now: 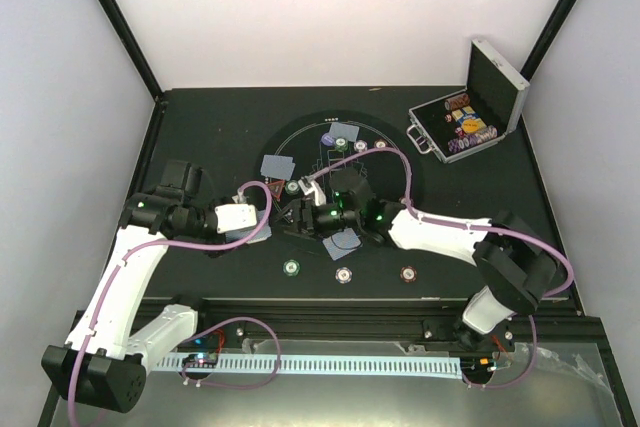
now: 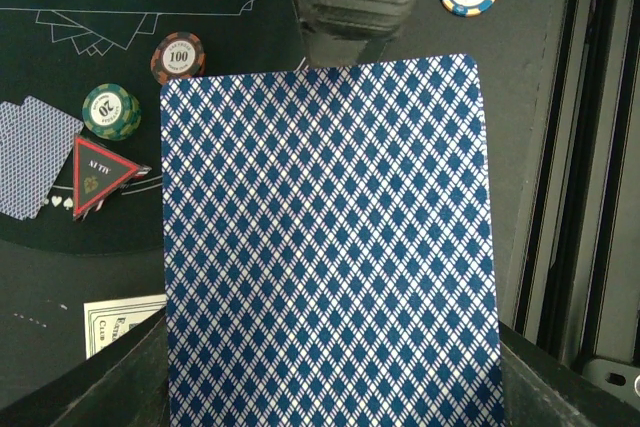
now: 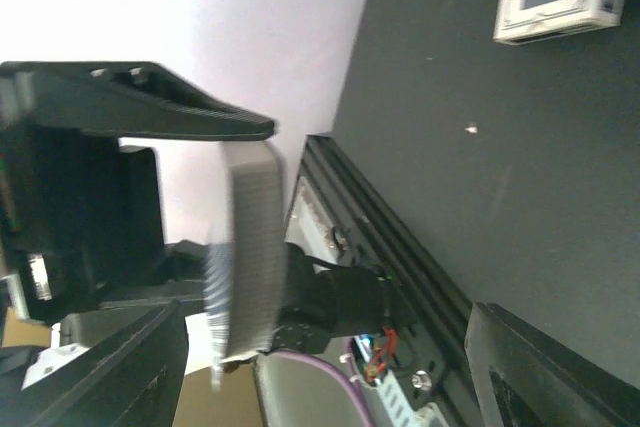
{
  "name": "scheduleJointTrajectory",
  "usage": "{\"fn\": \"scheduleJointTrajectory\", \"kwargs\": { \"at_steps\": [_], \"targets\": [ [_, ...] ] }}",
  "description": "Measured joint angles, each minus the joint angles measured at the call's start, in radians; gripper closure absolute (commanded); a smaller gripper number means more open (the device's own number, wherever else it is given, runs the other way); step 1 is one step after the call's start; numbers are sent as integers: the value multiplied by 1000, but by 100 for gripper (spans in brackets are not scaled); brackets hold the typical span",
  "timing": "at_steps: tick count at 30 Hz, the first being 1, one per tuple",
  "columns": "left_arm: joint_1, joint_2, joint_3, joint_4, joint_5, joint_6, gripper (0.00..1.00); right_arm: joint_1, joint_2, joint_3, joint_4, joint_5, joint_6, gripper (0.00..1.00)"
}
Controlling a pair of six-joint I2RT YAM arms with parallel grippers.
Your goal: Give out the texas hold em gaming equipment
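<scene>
Both white arms reach inward over the large round black mat [image 1: 400, 162], their grippers meeting near its lower-left edge. At two o'clock, the open silver metal case [image 1: 478, 112] holds stacked chips. Three striped chips [image 1: 291, 268] lie along the mat's six o'clock edge.

Overhead view: even, soft light from above, bright white walls, no hard shadows. Black worktop [image 1: 220, 117] reads dark w/ low contrast; silver case [image 1: 495, 82] catches a mild sheen; green LEDs glow on the arms near centre. Sharp overall, slight wide-angle lean at edges.

Left wrist view: well lit, colours clear. Blue-patterned card [image 2: 330, 247] fills the frame, crisp; grey object above it is soft, out of focus. Chips [image 2: 178, 57] behind are fairly sharp.

Right wrist view: tilted, blown-out white wall at upper left, heavy glare. Card deck [image 3: 245, 257] edge-on, blurred; dark hand parts near-silhouette, little detail. Worktop matte, dim.
</scene>
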Motion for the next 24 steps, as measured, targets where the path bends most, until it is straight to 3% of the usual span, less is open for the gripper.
{"fn": "scheduleJointTrajectory", "kwargs": {
  "at_steps": [9,24],
  "targets": [
    [0,0,0,0,6,1,98,46,2,-18,150,-4,82,21],
    [0,0,0,0,6,1,98,77,117,53,195,-17,135,22]
  ]
}}
